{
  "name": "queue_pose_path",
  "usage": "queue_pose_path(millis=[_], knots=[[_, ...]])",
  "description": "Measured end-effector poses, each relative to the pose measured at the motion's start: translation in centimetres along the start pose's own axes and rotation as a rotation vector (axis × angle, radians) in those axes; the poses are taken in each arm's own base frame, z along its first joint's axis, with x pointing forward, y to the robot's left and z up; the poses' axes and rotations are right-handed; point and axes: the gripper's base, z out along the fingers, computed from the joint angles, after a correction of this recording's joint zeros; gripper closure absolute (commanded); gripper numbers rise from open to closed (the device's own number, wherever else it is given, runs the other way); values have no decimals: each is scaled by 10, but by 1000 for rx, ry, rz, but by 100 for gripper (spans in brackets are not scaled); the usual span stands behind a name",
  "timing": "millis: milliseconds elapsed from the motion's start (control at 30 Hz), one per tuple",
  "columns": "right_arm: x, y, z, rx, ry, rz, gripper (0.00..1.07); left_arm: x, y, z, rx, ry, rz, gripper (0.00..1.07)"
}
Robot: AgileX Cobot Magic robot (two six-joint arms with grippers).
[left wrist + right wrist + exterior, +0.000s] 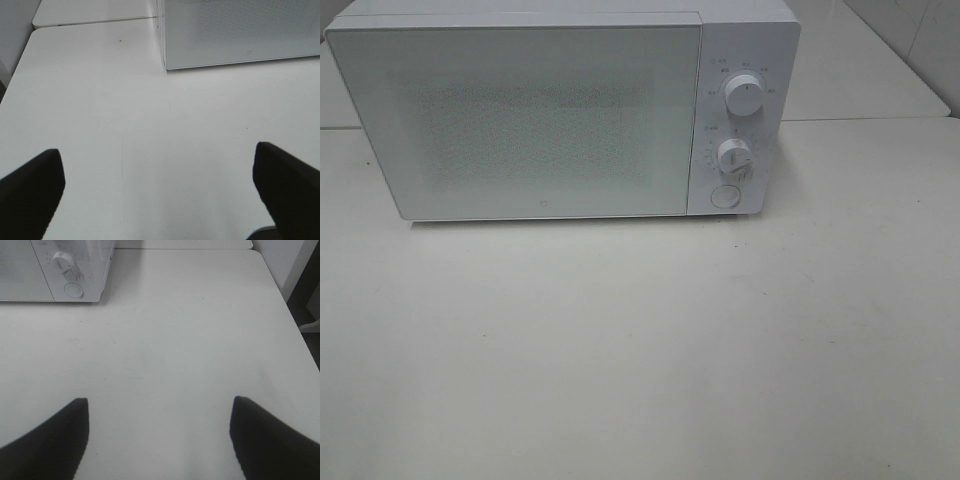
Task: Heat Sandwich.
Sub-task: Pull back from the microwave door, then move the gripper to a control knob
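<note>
Both grippers standing wide open, gripping nothing: left gripper (156,150) and right gripper (160,400) hovering over bench (640,360). Microwave (520,120) sitting at bench rear, door (515,125) shut. Sandwich appearing in no view; possibly inside, cannot tell. Progress: nothing visibly done; loading and heating likely remaining.

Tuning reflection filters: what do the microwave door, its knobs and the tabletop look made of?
Microwave door: likely glossy glass or plastic, dotted mesh showing through. Knobs: probably matte white plastic. Tabletop: dull off-white laminate-like surface, faintly scuffed; uncertain.
</note>
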Motion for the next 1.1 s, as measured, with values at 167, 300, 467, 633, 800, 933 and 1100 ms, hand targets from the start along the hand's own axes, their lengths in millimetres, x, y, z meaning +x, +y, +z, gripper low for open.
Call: queue_pose_path(millis=[167,300,467,633,800,933,1100], knots=[[0,0,0,0,0,0,32,0,0,0,0,0,0,9],[0,0,0,0,-1,0,32,0,0,0,0,0,0,9],[-14,0,-4,-1,-20,1,32,0,0,0,0,0,0,9],[-32,2,6,-5,-37,-4,32,0,0,0,0,0,0,9],[-49,3,23,-9,-30,-6,32,0,0,0,0,0,-1,9],[-58,5,35,-11,-21,-10,32,0,0,0,0,0,-1,9],[-71,7,60,-15,23,-17,32,0,0,0,0,0,-1,9]])
